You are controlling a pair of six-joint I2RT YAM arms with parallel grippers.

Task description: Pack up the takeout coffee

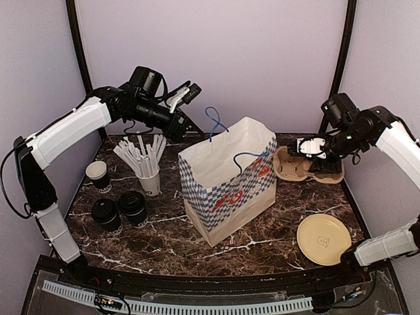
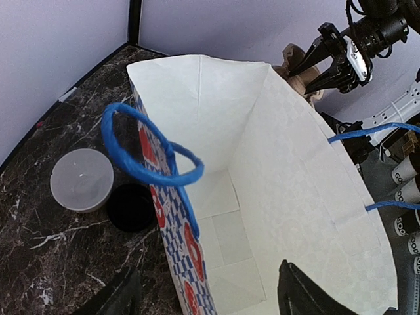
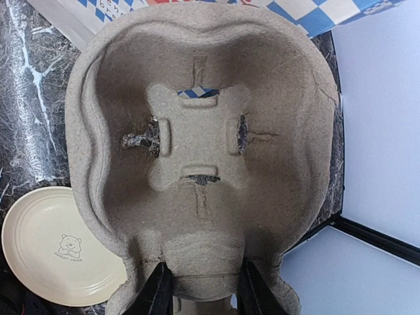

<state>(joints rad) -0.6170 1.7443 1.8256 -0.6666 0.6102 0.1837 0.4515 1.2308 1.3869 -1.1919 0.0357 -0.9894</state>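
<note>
Two lidded black takeout coffee cups point(image 1: 105, 214) point(image 1: 132, 207) stand at the left front, with a lidless black cup point(image 1: 98, 173) behind them. The open checkered paper bag point(image 1: 230, 190) stands mid-table. My left gripper point(image 1: 186, 111) hovers open over the bag's back rim; in the left wrist view its fingers point(image 2: 210, 298) straddle the bag wall point(image 2: 190, 249) below the blue handle point(image 2: 141, 167). My right gripper point(image 1: 303, 147) is shut on the middle hump of the pulp cup carrier point(image 1: 321, 172) at the back right. In its wrist view both fingers point(image 3: 200, 289) pinch the carrier point(image 3: 197, 98).
A white cup of white sticks point(image 1: 148, 176) stands left of the bag. A cream plate point(image 1: 323, 239) lies at the front right. Behind the bag sit a whitish round bowl point(image 2: 82, 178) and a round black thing point(image 2: 131, 207). Walls close in on three sides.
</note>
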